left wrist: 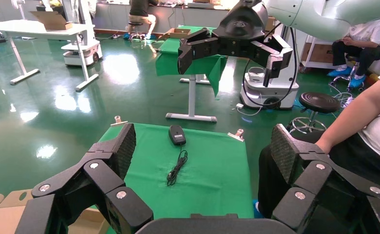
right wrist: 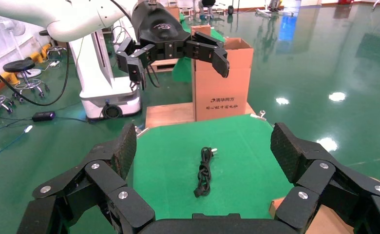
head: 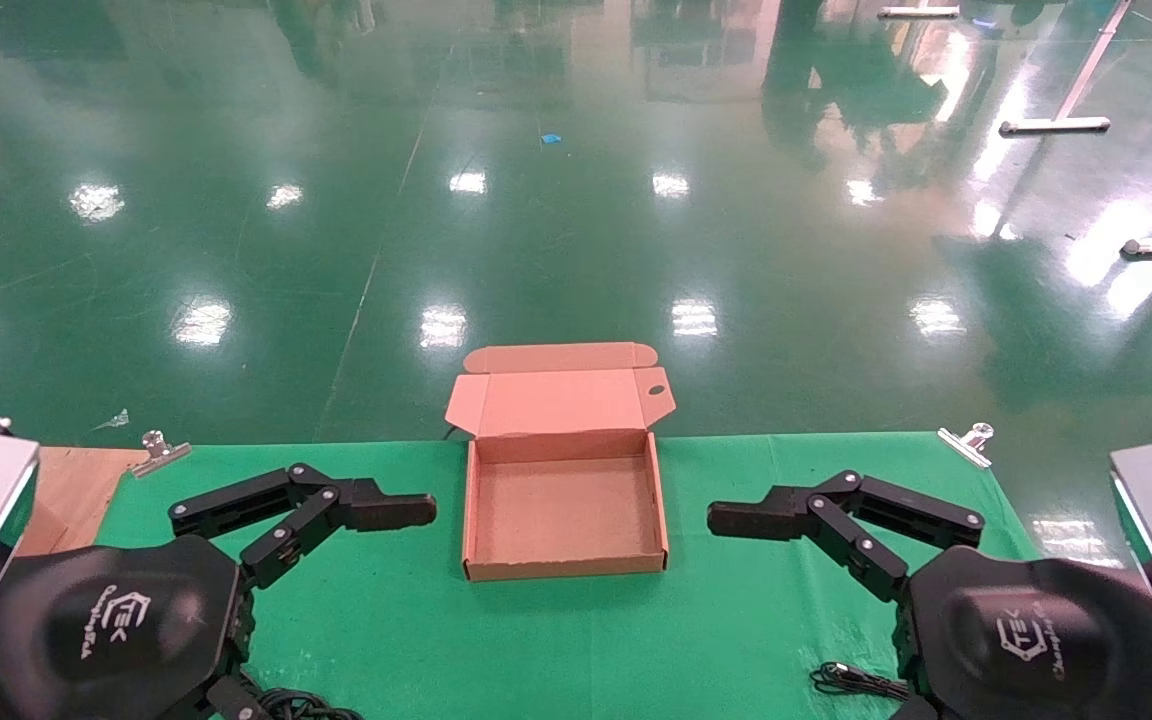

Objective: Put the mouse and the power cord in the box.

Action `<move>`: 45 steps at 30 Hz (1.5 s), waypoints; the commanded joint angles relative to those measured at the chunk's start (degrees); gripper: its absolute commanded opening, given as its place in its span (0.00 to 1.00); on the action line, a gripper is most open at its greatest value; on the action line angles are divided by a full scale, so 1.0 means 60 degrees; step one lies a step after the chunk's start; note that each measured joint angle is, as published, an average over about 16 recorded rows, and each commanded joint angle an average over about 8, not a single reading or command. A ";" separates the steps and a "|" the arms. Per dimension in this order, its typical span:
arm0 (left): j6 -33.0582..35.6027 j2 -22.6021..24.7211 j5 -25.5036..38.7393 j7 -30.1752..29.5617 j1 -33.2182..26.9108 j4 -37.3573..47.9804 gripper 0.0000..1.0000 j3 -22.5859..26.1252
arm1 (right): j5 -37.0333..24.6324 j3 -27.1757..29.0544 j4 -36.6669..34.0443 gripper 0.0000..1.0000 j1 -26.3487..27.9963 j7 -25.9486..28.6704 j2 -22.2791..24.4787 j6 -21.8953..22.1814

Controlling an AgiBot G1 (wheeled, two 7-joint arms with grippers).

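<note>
Between grippers, box (head: 564, 520) open, lid rearward

Matt corrugated cardboard box (head: 564, 520), glossy floor (head: 576, 200)

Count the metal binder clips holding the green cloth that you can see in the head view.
2. One clip sits at the cloth's far left corner, beside the wooden board; the other clip at the far right corner. Clips on the near edge, if any, are hidden by the grippers.

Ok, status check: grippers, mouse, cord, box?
Left gripper and right gripper open, empty, flanking the box. Box open, empty. Mouse and power cord lie loose on the green cloth. Nothing blocking.
</note>
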 commanded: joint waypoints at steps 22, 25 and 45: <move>0.0000 0.0000 0.0000 0.0000 0.0000 0.0000 1.00 0.0000 | 0.0000 0.0000 0.0000 1.00 0.0000 0.0000 0.0000 0.0000; 0.0000 0.0000 0.0000 0.0000 0.0000 0.0000 1.00 0.0000 | 0.0000 0.0000 0.0000 1.00 0.0000 0.0000 0.0000 0.0000; 0.0044 -0.0001 0.0521 0.0094 -0.0169 0.0029 1.00 0.0192 | -0.0374 -0.0117 0.0037 1.00 0.0069 -0.0084 0.0032 0.0015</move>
